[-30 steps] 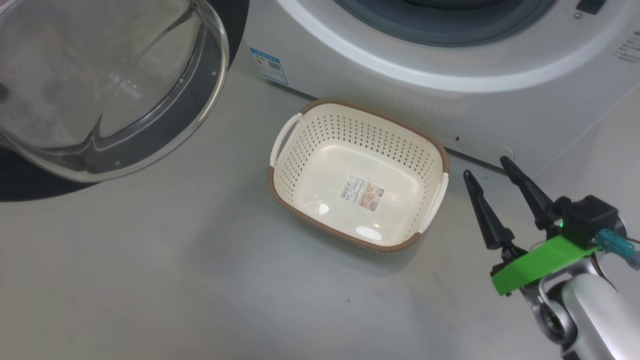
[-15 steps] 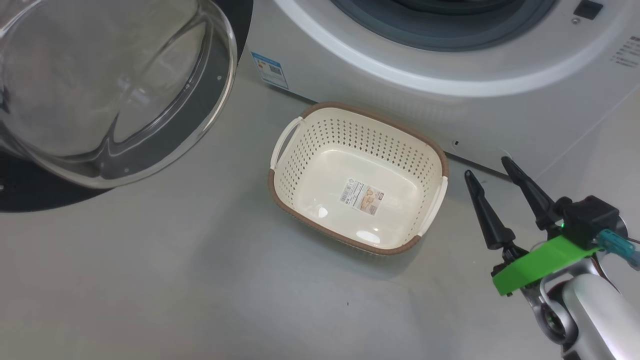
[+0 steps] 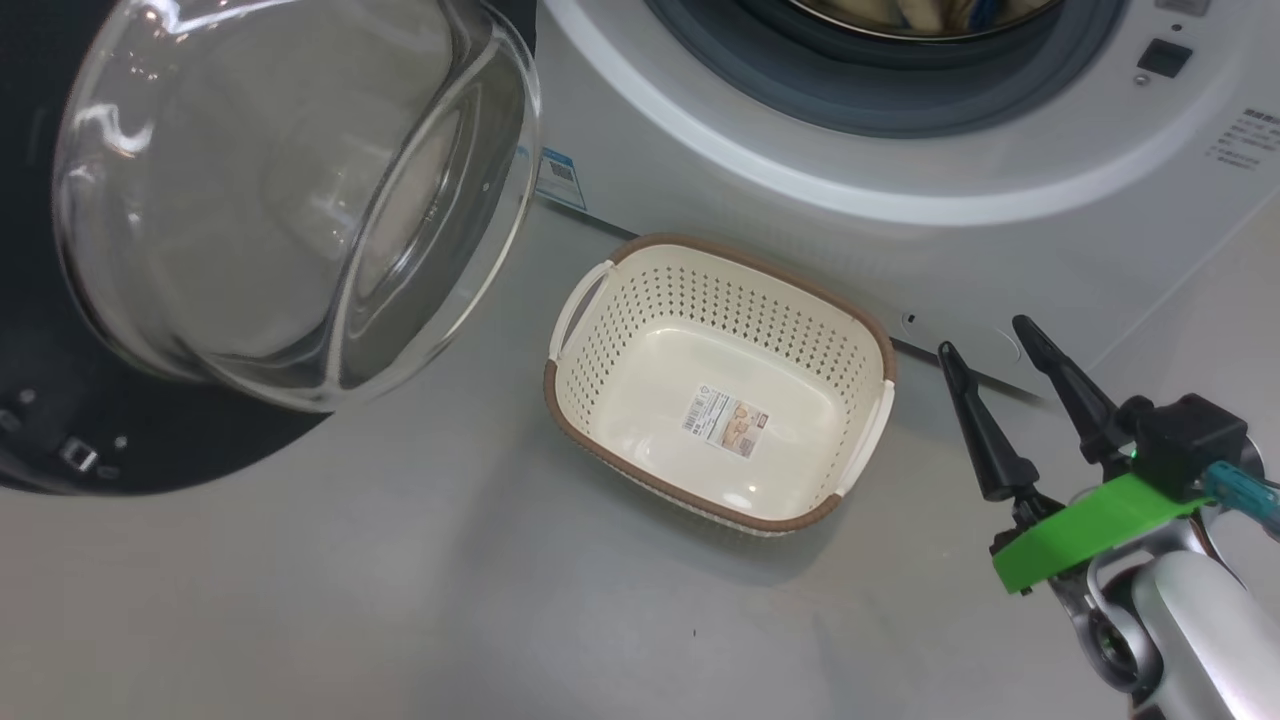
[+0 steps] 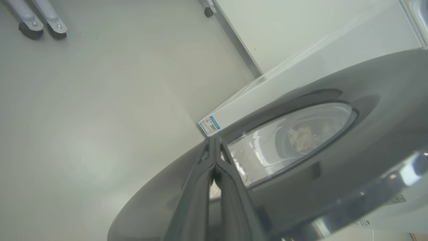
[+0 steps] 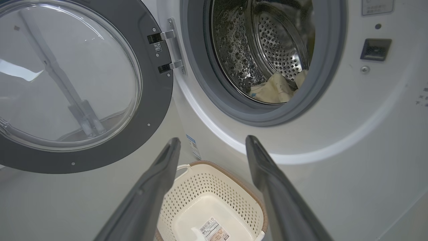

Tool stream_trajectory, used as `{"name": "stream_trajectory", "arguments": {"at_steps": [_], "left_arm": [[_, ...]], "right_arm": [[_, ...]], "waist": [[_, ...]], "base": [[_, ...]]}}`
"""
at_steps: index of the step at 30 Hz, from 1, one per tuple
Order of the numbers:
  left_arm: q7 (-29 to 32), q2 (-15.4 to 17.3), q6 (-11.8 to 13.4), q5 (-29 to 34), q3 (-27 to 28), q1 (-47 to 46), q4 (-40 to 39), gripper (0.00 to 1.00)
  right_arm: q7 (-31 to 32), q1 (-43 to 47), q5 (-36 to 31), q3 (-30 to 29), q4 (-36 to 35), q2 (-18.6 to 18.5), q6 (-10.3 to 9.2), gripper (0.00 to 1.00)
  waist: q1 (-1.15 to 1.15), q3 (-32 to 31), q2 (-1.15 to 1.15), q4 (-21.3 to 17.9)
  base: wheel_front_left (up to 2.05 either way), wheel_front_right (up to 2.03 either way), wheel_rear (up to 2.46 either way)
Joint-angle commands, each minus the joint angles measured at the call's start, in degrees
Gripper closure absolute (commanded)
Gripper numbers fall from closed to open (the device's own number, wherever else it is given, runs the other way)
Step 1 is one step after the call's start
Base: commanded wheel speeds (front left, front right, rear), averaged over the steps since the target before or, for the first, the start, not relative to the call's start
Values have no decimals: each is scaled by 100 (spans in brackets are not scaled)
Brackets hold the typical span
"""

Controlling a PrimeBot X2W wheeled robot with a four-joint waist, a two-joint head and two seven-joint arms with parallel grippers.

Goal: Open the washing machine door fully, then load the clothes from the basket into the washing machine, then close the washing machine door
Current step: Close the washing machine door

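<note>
The floor [image 3: 350, 580] is smooth and pale grey. On it stands the washer [image 3: 900, 230] — a boxy white body with a grey rubber gasket [image 5: 197, 83] round a perforated steel drum [image 5: 277, 43]. Its door [image 5: 157, 100], a glossy black ring about a bulging clear glass bowl, hangs swung wide open on two metal hinges at the washer's left. The basket [image 3: 700, 290] sits on the floor just before the washer, below the opening. It is a rounded rectangle of cream plastic with diamond-holed walls, a brown woven-look rim, white side handles and a paper label [image 3: 727, 412] on its bottom. The right pincer [image 3: 982, 335] hovers to the right of the basket, its two dark tapered fingers spread wide and holding nothing. The left pincer [image 4: 214, 144] has its fingers pressed together, empty, with the tips by the door's outer face — whether they touch it I cannot tell. The clothes [image 5: 274, 92], soft cream-yellow cloth, lie crumpled in the bottom of the drum.
</note>
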Motion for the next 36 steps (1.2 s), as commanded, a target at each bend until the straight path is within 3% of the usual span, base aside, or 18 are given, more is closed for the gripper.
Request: {"name": "stream_trajectory", "arguments": {"at_steps": [1, 12, 22, 36], "left_arm": [[132, 265, -6, -86, 104, 7, -293, 100], [782, 347, -6, -496, -12, 287, -1458, 100], [1374, 200, -6, -892, -21, 348, -2599, 100], [1708, -480, -6, -845, -261, 303, -3734, 100]], "right_arm": [[-38, 21, -18, 37, -148, -79, 9, 0], [-38, 164, 4, -68, -176, -30, 9, 0], [-38, 273, -12, -221, -188, 55, 9, 0], [-38, 417, -39, -486, -244, 169, 9, 0]], "waist": [[0, -49, 0, 15], [0, -301, 0, -30], [0, -429, 0, -183], [0, -535, 0, -680]], "base": [[0, 0, 0], [0, 0, 0], [0, 0, 0], [0, 0, 0]]}}
